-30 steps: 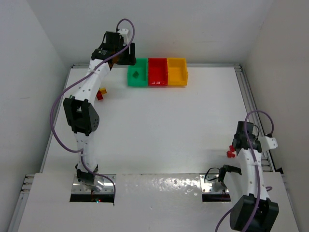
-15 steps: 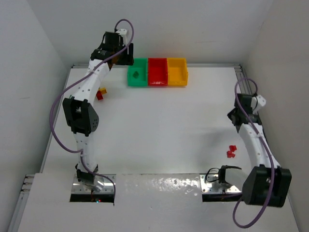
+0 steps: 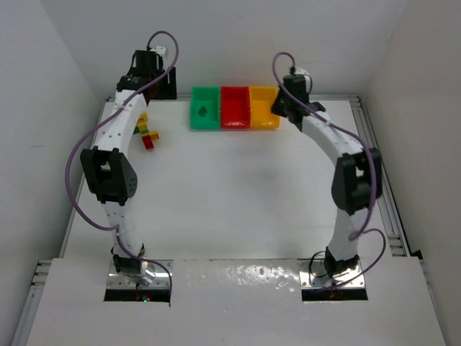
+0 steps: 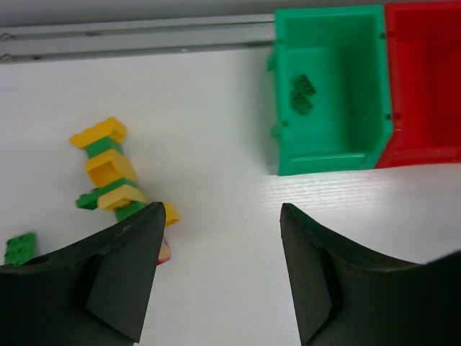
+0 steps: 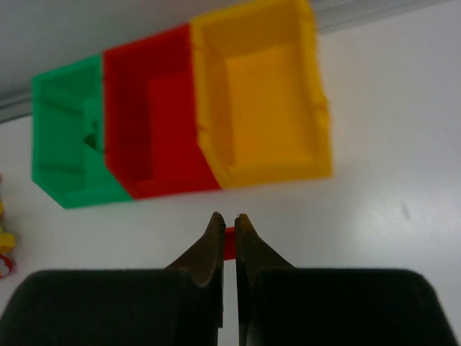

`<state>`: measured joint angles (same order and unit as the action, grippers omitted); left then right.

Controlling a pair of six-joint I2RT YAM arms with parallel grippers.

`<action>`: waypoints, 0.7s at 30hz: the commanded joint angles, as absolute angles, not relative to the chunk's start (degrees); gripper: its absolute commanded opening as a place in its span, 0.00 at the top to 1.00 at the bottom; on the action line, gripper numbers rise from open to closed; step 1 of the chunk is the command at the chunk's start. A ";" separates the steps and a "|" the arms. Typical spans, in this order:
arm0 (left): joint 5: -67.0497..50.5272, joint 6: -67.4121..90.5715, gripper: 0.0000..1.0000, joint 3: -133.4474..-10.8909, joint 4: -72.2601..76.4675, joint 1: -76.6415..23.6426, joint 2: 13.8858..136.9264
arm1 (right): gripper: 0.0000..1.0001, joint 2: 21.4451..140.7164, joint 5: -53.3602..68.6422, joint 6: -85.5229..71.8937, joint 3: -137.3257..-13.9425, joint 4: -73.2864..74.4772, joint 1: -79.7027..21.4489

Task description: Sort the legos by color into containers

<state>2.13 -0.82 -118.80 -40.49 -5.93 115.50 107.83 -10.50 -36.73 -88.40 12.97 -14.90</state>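
Note:
Three bins stand in a row at the far edge: green (image 3: 204, 124), red (image 3: 235, 124), yellow (image 3: 263, 124). My right gripper (image 3: 279, 108) hovers by the yellow bin's near right corner. In the right wrist view it (image 5: 227, 220) is shut on a small red lego (image 5: 229, 244), just in front of the red bin (image 5: 173, 180) and yellow bin (image 5: 274, 169). My left gripper (image 3: 160, 85) is open and empty at the far left (image 4: 222, 216). A pile of green and yellow legos (image 4: 108, 173) lies left of the green bin (image 4: 328, 162), which holds green legos (image 4: 302, 94).
The lego pile (image 3: 148, 133) lies under the left forearm, with a red piece at its near end. A lone green lego (image 4: 19, 247) lies at the left edge of the left wrist view. A metal rail (image 4: 137, 36) runs along the table's far edge.
My right arm has swung from the near right side up to the bins, carrying the red lego. My left gripper has moved left, away from the green bin.

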 commanded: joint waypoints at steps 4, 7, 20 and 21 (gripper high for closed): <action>4.05 -2.02 0.37 -116.72 -39.90 -3.34 112.50 | 1.00 131.90 -4.22 -25.58 -122.15 12.23 -21.79; 4.04 -1.85 0.38 -115.67 -39.82 -2.82 112.85 | 1.00 137.36 -5.79 -23.75 -122.17 1.17 -22.94; 3.08 -1.67 0.37 -114.52 -39.29 -1.41 114.96 | 0.93 145.38 -10.10 -19.34 -123.32 -12.21 -25.66; 2.90 -1.67 0.37 -114.52 -39.29 -1.41 115.05 | 0.89 145.11 -10.54 -18.90 -122.09 -12.39 -25.58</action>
